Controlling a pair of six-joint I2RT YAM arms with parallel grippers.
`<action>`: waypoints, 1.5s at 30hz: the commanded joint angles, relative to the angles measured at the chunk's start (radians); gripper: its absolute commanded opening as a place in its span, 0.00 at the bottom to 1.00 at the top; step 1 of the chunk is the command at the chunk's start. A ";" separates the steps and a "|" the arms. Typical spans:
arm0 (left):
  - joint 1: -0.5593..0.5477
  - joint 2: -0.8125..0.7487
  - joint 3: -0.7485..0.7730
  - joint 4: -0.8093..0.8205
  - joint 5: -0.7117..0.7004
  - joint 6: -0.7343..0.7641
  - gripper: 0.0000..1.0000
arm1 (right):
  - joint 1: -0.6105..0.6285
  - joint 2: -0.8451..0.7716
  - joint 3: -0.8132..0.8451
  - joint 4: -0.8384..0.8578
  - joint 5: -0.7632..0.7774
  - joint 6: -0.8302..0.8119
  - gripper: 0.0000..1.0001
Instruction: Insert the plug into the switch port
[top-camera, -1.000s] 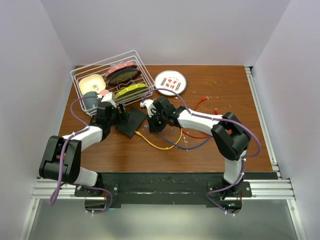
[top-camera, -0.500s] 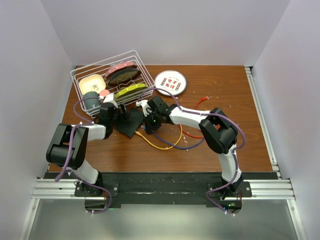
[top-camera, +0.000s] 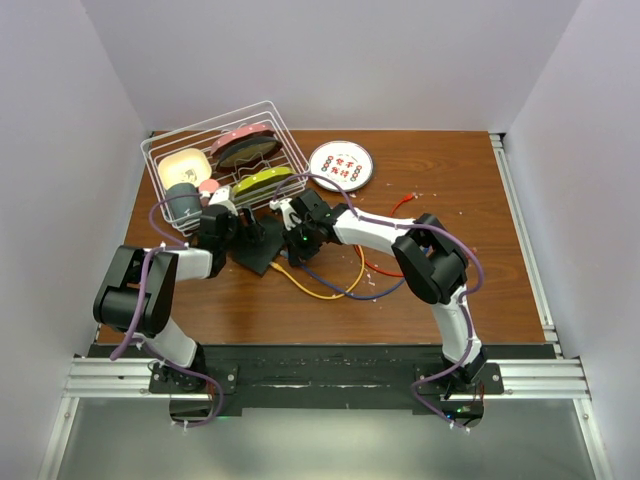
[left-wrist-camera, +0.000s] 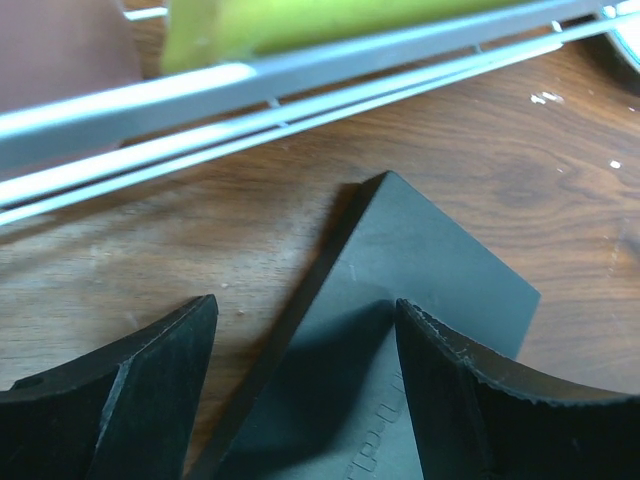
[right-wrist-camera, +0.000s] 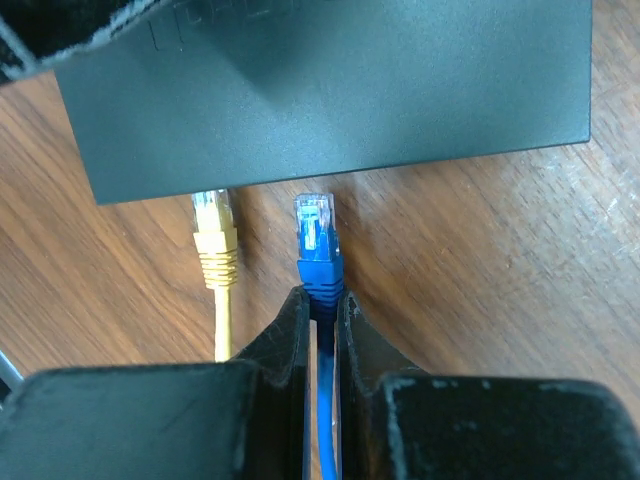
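The blue plug (right-wrist-camera: 314, 225) is clenched by its boot in the right jaws. Its tip is held just short of the switch (right-wrist-camera: 330, 90), beside a yellow plug (right-wrist-camera: 213, 235) at the same edge. Alignment is judged to be in hand, and a straight push into a port is called for next. The left jaws are spread astride the switch's corner on the counter (left-wrist-camera: 520, 170). Beyond, plates and a cup are held in a wire rack (left-wrist-camera: 120, 105).
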 joint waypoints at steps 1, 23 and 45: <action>0.008 0.012 -0.013 0.051 0.057 -0.010 0.76 | 0.011 -0.015 0.004 -0.024 -0.007 0.028 0.00; 0.008 0.009 -0.083 0.130 0.168 -0.063 0.73 | 0.040 -0.010 0.012 -0.062 -0.006 0.044 0.00; 0.008 0.026 -0.097 0.189 0.267 -0.037 0.71 | 0.044 0.061 0.079 -0.065 0.083 0.001 0.00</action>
